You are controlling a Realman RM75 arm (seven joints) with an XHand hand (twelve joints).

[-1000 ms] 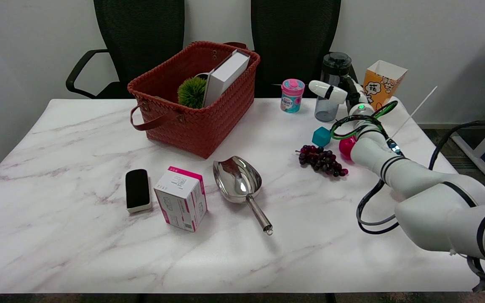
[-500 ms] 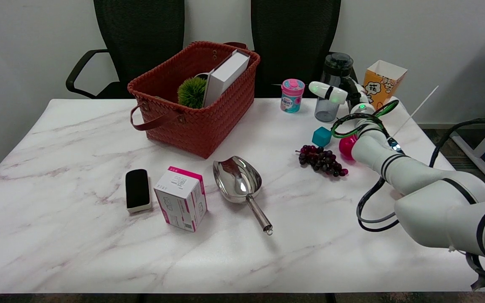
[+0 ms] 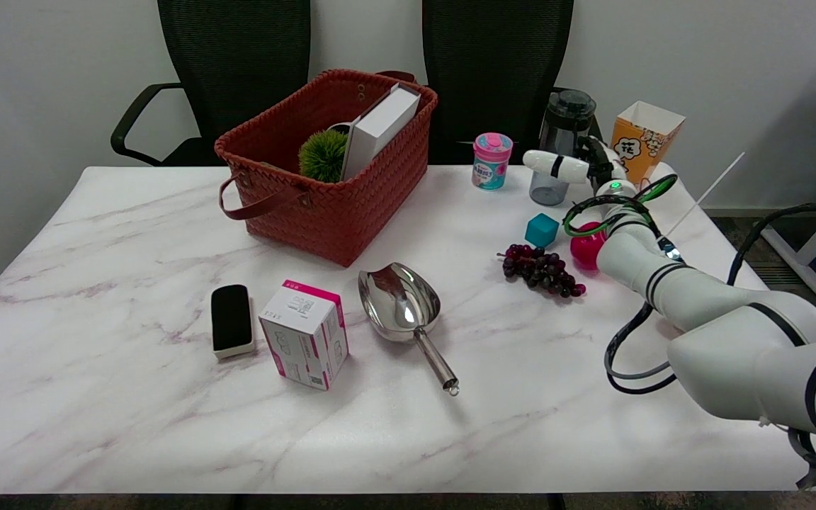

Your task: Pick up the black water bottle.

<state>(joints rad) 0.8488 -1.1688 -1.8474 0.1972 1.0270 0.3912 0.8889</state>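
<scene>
My right hand [image 3: 578,164] has slid lower across the black water bottle [image 3: 558,145], a finger crossing its front; grip unconfirmed, I cannot tell, so no lift yet.

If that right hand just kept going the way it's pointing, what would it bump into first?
The right hand points left across the table, and a finger already crosses the front of the black water bottle. The bottle comes first, probably touching already, though depth is hard to judge.
</scene>
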